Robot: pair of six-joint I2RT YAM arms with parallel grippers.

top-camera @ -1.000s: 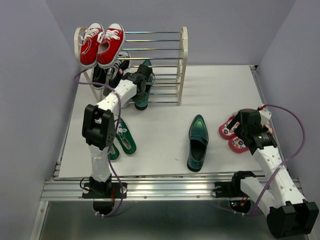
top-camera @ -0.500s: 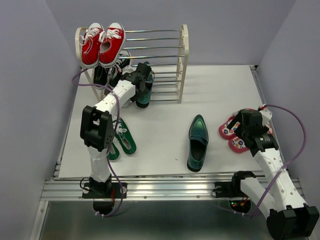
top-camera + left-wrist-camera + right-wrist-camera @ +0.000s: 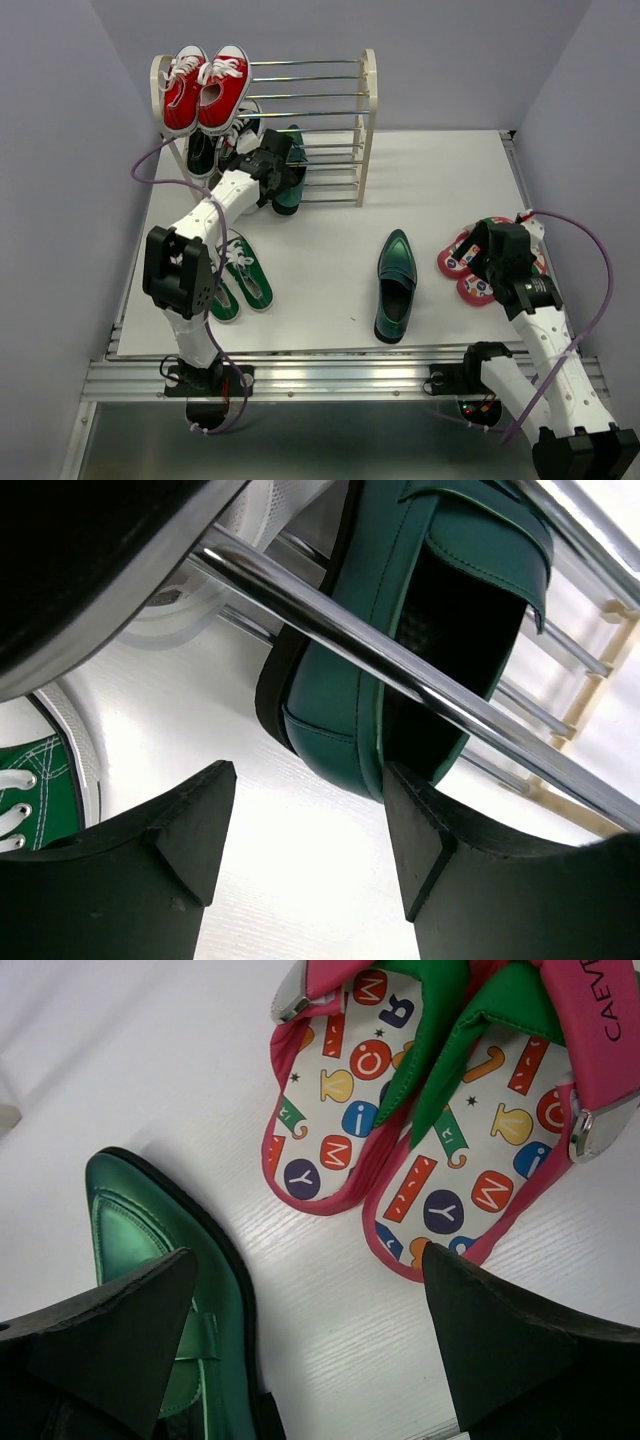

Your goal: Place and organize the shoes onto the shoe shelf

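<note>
One dark green loafer (image 3: 292, 198) lies on the bottom rods of the shoe shelf (image 3: 368, 120). My left gripper (image 3: 281, 168) is open right at its heel. In the left wrist view the loafer's heel (image 3: 330, 715) sits just ahead of the open left gripper (image 3: 310, 825), under a chrome rod (image 3: 260, 585), and nothing is between the fingers. The other loafer (image 3: 395, 285) lies mid-table. The green canvas sneakers (image 3: 240, 285) lie front left. The flip-flops (image 3: 462, 262) lie at the right, partly under my open right gripper (image 3: 490, 258). The right wrist view shows the flip-flops (image 3: 430, 1110) and the loafer (image 3: 150, 1240) ahead of the right gripper (image 3: 310, 1310).
Red sneakers (image 3: 205, 88) sit on the shelf's top left. Black sneakers (image 3: 215, 148) occupy a lower tier beside the loafer. Grey walls close in on both sides. The table's front edge runs along a metal rail (image 3: 340, 375).
My left gripper has opened and let go of the loafer, which now rests on the shelf's bottom rods. The left arm's elbow swung left. The right arm barely moved.
</note>
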